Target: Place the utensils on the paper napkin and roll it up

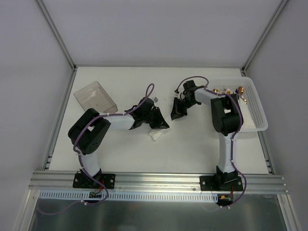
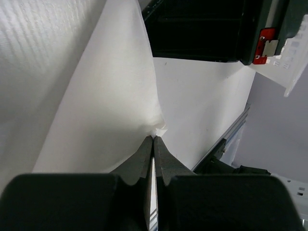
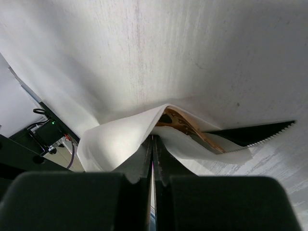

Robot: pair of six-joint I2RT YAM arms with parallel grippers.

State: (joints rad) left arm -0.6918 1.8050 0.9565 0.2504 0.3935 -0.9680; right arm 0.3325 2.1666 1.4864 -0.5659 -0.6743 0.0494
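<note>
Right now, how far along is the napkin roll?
Done: a copper utensil lies inside the fold of the paper napkin. In hand: left gripper and right gripper are both shut on the napkin, which sits in a loose fold. Left: no tight roll yet, and more copper pieces sit in the white basket.

Most of the napkin lies hidden beneath the left gripper. A copper utensil shows plainly inside the fold, its serrated blade sticking out like a knife's. The cutlery in the basket is too small to name.
</note>
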